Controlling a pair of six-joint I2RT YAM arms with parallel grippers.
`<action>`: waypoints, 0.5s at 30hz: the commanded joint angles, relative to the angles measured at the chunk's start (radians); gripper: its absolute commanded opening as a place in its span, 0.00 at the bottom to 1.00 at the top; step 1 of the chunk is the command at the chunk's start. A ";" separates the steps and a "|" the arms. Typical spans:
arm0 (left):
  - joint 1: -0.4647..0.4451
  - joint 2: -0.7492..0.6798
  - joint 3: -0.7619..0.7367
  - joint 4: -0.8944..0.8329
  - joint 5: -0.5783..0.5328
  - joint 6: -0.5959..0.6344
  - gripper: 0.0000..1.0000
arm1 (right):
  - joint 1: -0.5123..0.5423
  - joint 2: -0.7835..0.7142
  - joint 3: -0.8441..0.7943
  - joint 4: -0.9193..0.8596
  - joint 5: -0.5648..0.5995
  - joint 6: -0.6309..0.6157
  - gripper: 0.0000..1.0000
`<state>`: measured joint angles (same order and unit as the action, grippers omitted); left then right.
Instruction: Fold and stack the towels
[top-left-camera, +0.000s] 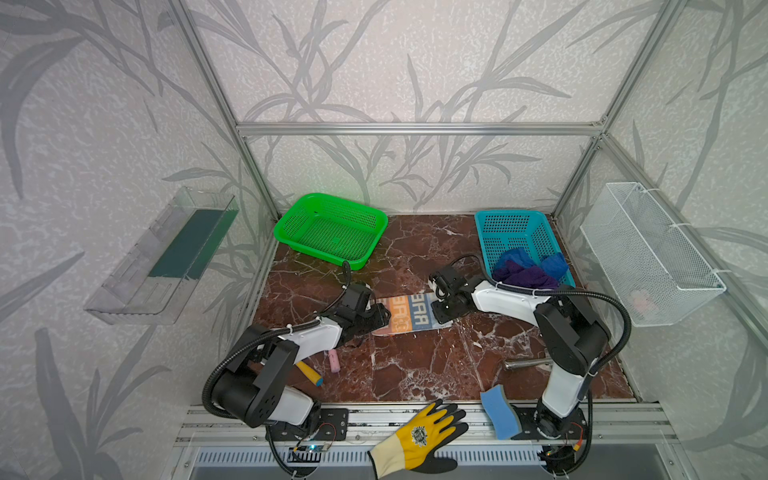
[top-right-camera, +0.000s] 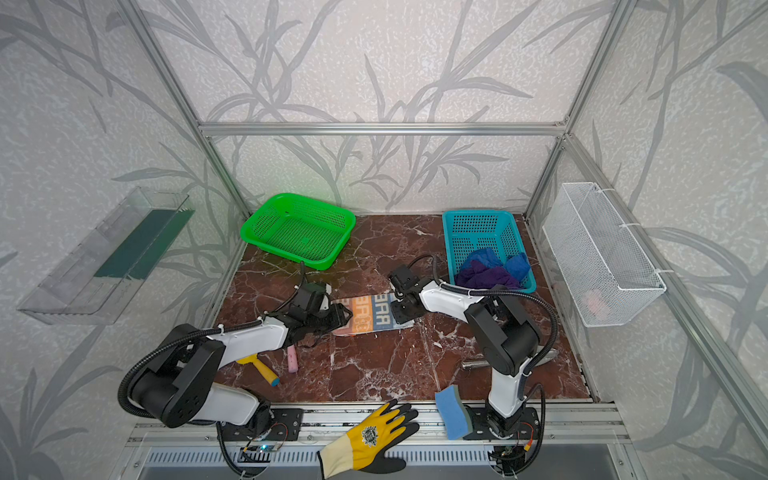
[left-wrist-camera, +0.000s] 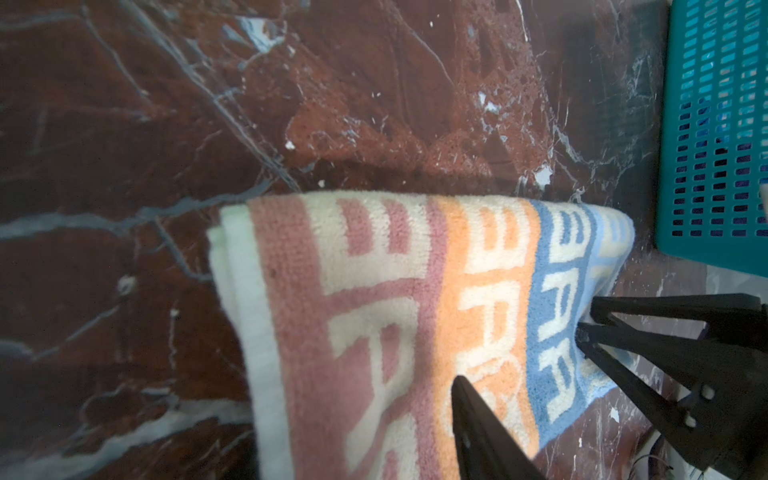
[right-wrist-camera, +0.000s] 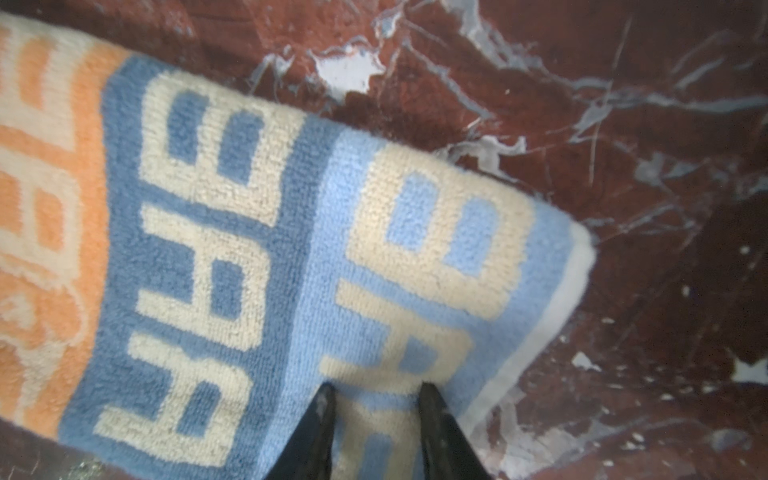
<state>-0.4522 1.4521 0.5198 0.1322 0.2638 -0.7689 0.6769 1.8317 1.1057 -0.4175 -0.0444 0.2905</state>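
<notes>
A yellow and black knitted work glove (top-left-camera: 419, 436) lies nearest, across the metal front rail. Just beside the right arm's base, a light blue wavy-edged sponge (top-left-camera: 496, 411) overlaps the rail.

On the red-brown marble-patterned table top (top-left-camera: 415, 374), a yellow-handled tool (top-left-camera: 309, 372) and a small pink cylinder (top-left-camera: 334, 360) lie close to the left arm. A shiny metal piece (top-left-camera: 524, 364) lies by the right arm.

At mid-table, the cream terry towel with pink, orange and blue lettered blocks (top-left-camera: 409, 313) stretches as a long strip between the two grippers. Two layers show at its pink end in the left wrist view.

The left gripper (top-left-camera: 383, 319) is at the pink and orange end. Only one of its fingers (left-wrist-camera: 478, 424) shows, lying over the orange band. The other is hidden, so I cannot tell whether the jaws are apart or pinching cloth.

The right gripper (right-wrist-camera: 376, 388) is clamped on the light blue end, with a ridge of cloth pinched between its two tips. That end sits raised off the table.

Farther back, a bright green perforated plastic basket (top-left-camera: 330, 230) stands at the left rear. A teal perforated plastic basket (top-left-camera: 490, 224) stands at the right rear. In the teal one, the plain dark purple towel (top-left-camera: 525, 276) and the plain royal blue towel (top-left-camera: 555, 264) lie crumpled together against its near wall
</notes>
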 joint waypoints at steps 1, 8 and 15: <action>-0.012 0.028 -0.047 -0.081 -0.008 -0.011 0.47 | 0.007 0.031 -0.036 -0.071 -0.002 0.001 0.35; -0.011 0.029 -0.037 -0.067 -0.038 0.005 0.03 | 0.010 0.029 -0.036 -0.075 0.000 -0.002 0.35; -0.012 0.086 0.035 -0.100 -0.034 0.038 0.00 | 0.014 0.000 -0.053 -0.035 -0.021 -0.016 0.35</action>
<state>-0.4576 1.4948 0.5381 0.1333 0.2531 -0.7544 0.6819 1.8275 1.1004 -0.4110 -0.0441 0.2848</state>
